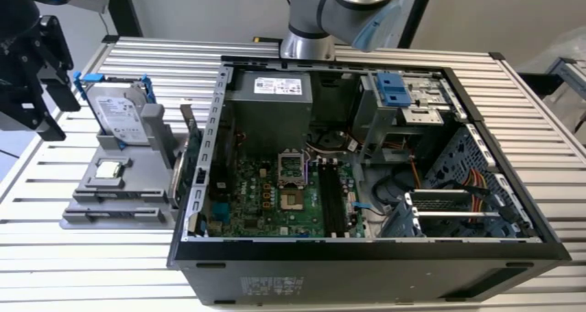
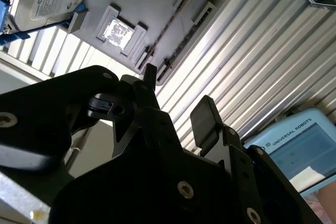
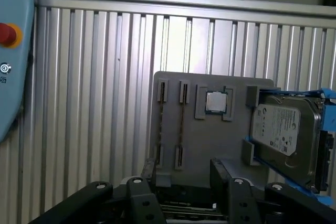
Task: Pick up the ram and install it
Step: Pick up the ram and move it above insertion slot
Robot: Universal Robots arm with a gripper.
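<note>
gripper, first wrist view: gripper [image 3: 184,179] spread wide, empty, touching nothing, just off the grey holder's [image 3: 210,140] edge.
ram, first wrist view: ram [image 3: 181,127] on edge in holder slots, long axis pointing toward the gripper.
second wrist view: jaws apart, bare; ram [image 2: 163,30] ahead, beside the processor chip [image 2: 116,30].
exterior view: gripper at the exterior view's left, near the holder [image 1: 92,188], apart from the computer case [image 1: 366,271].

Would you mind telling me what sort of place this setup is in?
Probably a robotics lab bench for computer assembly: an open PC case on a slatted aluminium table, a robot arm behind it, and a grey fixture holding a hard drive and chip.
</note>
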